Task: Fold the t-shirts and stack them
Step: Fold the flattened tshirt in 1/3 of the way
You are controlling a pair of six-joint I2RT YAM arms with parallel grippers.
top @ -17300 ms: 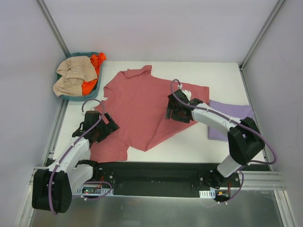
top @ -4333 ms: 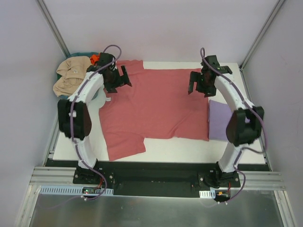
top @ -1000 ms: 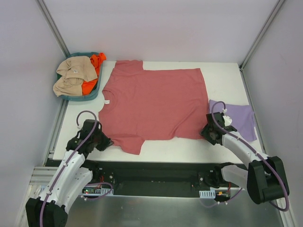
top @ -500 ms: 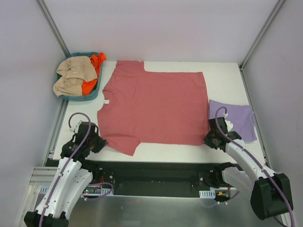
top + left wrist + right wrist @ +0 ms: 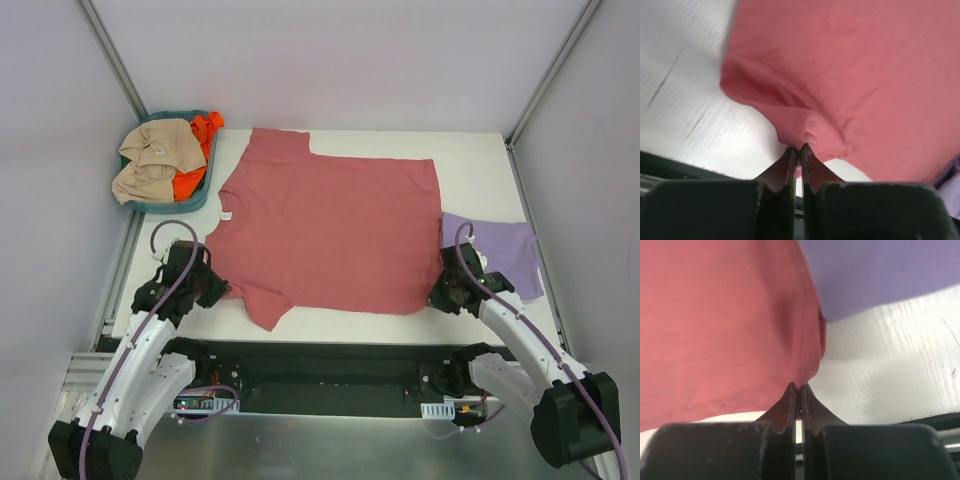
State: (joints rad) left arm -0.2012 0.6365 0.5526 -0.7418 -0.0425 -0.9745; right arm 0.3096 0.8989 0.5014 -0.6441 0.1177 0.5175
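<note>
The red shirt [image 5: 325, 235] lies spread on the table [image 5: 470, 160]. The left gripper [image 5: 799, 150] is clamped tight on its sleeve at 8 o'clock, the right gripper [image 5: 799, 389] on its corner at 4 o'clock.

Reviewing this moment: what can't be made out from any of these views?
Wrist views: how deep the red t-shirt sits in the shut left gripper and right gripper; the fingers hide it.
Top view: the purple t-shirt's near-left corner, under the right arm.
Top view: what lies beneath the beige garment in the teal basket.
</note>
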